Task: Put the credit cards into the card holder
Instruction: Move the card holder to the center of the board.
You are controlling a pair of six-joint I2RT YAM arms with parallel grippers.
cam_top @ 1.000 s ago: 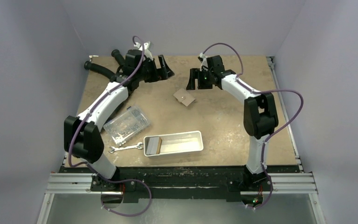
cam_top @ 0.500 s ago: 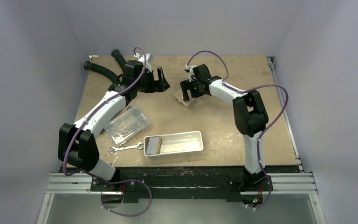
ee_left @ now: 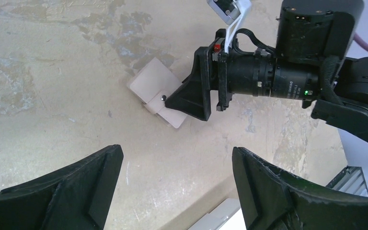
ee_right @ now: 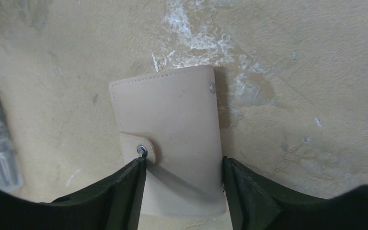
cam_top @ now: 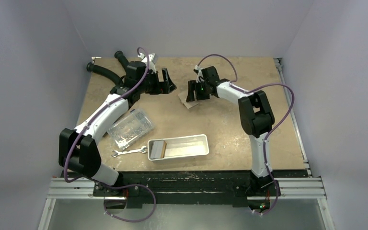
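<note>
The card holder (ee_right: 172, 124) is folded shut, a pale beige rectangle with stitched edges; a small tab with a metal snap wraps over one long edge, and a second stud sits near a far corner. It lies flat on the tan table (cam_top: 230, 120), in the far middle, between the two arms. The right wrist view best shows the stitching and snap; the top view shows only a corner of it under the arm; the left wrist view shows it from the side, beneath a black finger. Its long axis appears to run from far left to near right, the tab on the left long edge. The right gripper (ee_right: 183, 165) stands over its near end, jaws apart, one finger at each long edge; the left gripper (ee_left: 177, 191) hangs just to the left, jaws wide apart, holding nothing. Nearer, the credit cards (cam_top: 157, 148) lie grey face up in the left end of a white tray (cam_top: 191, 140); a wrench (cam_top: 129, 153) and a clear box (cam_top: 129, 127) lie left of it.
</note>
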